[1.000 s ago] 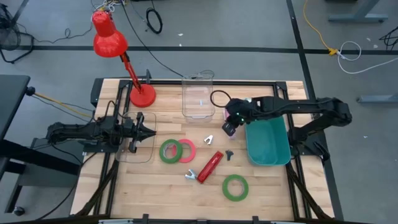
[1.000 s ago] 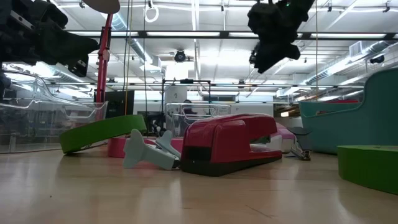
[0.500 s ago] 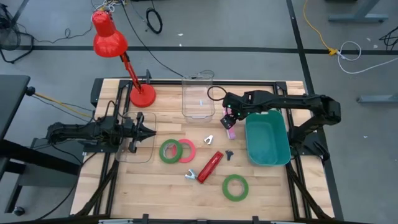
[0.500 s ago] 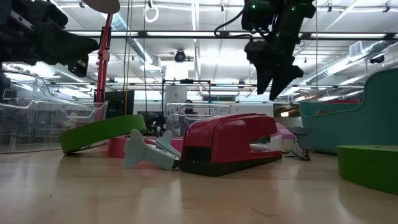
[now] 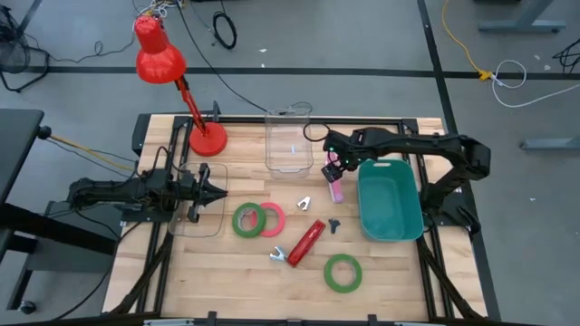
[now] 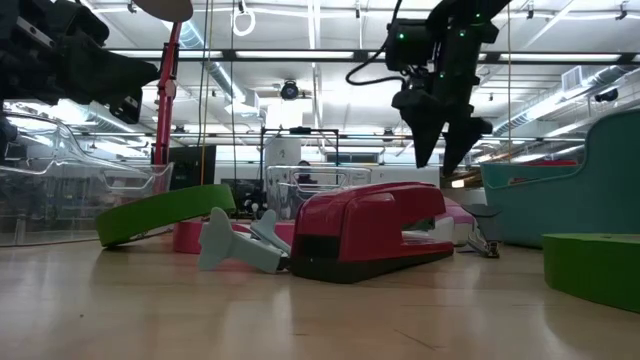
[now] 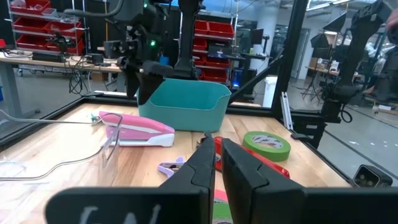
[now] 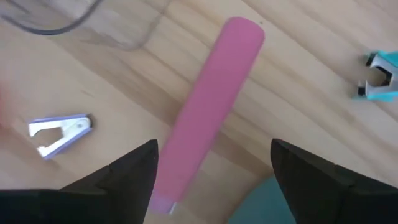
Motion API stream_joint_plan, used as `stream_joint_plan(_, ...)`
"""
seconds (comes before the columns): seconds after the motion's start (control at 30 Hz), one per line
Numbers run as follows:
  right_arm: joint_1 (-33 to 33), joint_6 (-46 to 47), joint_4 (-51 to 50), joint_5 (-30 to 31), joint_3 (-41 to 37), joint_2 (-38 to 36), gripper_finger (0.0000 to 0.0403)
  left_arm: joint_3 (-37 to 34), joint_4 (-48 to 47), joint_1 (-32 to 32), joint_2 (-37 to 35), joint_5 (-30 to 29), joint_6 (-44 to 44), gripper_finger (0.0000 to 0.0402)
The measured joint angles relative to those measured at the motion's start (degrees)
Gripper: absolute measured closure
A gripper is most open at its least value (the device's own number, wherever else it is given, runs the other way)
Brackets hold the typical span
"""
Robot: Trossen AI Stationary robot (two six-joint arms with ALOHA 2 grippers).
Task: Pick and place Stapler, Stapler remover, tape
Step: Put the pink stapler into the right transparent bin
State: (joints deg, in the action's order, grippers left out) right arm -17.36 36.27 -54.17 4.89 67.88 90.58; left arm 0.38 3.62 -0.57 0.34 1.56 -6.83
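Right gripper [image 5: 332, 169]: fingers spread wide, empty, poised over the pink stapler [image 5: 336, 189] beside the teal bin [image 5: 390, 206].
Left gripper [image 5: 220, 192]: closed, empty, near the tape rings [image 5: 246, 220].

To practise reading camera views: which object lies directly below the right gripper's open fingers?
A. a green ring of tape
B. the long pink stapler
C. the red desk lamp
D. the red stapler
B: the right gripper hangs open over the long pink stapler beside the teal bin.
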Motion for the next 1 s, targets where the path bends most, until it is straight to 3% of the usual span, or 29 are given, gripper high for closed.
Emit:
stream_joint_plan(0.5, -0.09, 4.24, 1.32, 2.33, -0.03, 3.52, 0.0091, -0.01, -0.02, 0.0, 0.01, 0.0, 0.02, 0.0371)
stream_joint_plan(1.0, 0.57, 10.22, 9.69, 5.17, -2.93, 3.5, 0.0091, 0.0, -0.01, 0.0, 0.0, -0.02, 0.0, 0.0371)
